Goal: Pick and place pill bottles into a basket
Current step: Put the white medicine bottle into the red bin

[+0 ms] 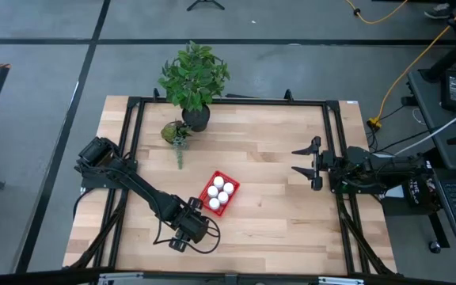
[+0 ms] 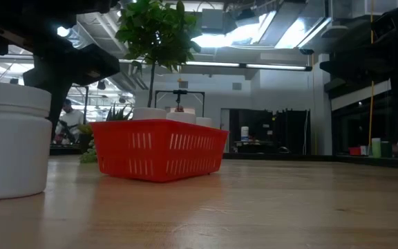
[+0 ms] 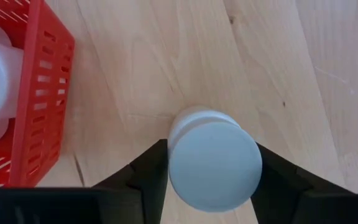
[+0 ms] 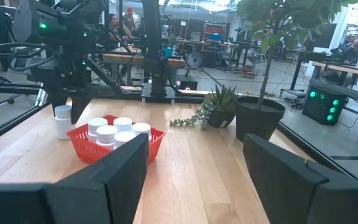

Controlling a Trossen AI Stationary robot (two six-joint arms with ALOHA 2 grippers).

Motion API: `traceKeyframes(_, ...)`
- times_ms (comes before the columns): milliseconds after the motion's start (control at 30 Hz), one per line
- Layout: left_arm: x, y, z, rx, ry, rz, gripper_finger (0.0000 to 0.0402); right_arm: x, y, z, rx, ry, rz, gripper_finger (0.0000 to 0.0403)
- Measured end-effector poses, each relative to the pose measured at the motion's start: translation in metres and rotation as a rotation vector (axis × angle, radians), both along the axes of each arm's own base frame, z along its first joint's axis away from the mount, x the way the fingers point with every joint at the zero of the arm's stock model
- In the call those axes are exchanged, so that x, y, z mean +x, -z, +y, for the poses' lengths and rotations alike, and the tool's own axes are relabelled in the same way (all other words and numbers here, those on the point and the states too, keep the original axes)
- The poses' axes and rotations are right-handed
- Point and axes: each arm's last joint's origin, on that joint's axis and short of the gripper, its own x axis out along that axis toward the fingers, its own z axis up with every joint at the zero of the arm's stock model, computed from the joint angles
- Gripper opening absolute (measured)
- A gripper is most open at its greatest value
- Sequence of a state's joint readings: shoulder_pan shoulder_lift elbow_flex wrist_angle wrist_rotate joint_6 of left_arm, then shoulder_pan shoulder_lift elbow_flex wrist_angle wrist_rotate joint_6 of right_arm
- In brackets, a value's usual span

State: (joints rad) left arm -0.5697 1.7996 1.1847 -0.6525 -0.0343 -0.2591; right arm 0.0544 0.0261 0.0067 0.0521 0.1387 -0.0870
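Left claw (image 3: 211, 177) sits low over the bench (image 1: 275, 222), just beside the red basket (image 1: 219, 193), its fingers (image 3: 146, 171) flanking an upright pill bottle (image 3: 213, 163) standing on the wood; they appear to touch its sides, though a firm pinch cannot be confirmed. Five capped bottles (image 1: 218, 192) stand inside the basket. Right claw (image 1: 305, 161) waits well apart at the bench's right side, fingers spread, holding nothing. A potted plant (image 1: 194, 79) stands at the far edge.
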Motion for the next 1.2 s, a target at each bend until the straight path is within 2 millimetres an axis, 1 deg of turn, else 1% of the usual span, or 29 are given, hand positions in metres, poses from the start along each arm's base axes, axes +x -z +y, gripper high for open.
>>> traceKeyframes(133,0.0,-0.001,0.0,0.005,-0.007,0.008,0.0171,0.0,0.0,0.0,0.0,0.0,0.0,0.0264)
traceKeyframes(233,-0.001,-0.006,0.002,0.065,-0.018,0.026,0.0171,0.0,0.0,0.0,0.0,0.0,0.0,0.0264)
traceKeyframes(500,0.001,-0.037,-0.006,0.16,0.028,-0.023,0.0171,0.0,0.0,0.0,0.0,0.0,0.0,0.0264)
traceKeyframes(667,0.003,-0.051,-0.005,0.239,0.039,-0.049,0.0171,0.0,0.0,0.0,0.0,0.0,0.0,0.0264)
traceKeyframes(833,0.007,-0.051,0.003,0.273,0.058,-0.046,0.0171,0.0,0.0,0.0,0.0,0.0,0.0,0.0264)
traceKeyframes(1033,0.01,-0.052,0.019,0.341,0.05,-0.017,0.0171,0.0,0.0,0.0,0.0,0.0,0.0,0.0264)
traceKeyframes(1200,0.007,-0.066,0.03,0.345,0.023,-0.039,0.0171,0.0,0.0,0.0,0.0,0.0,0.0,0.0264)
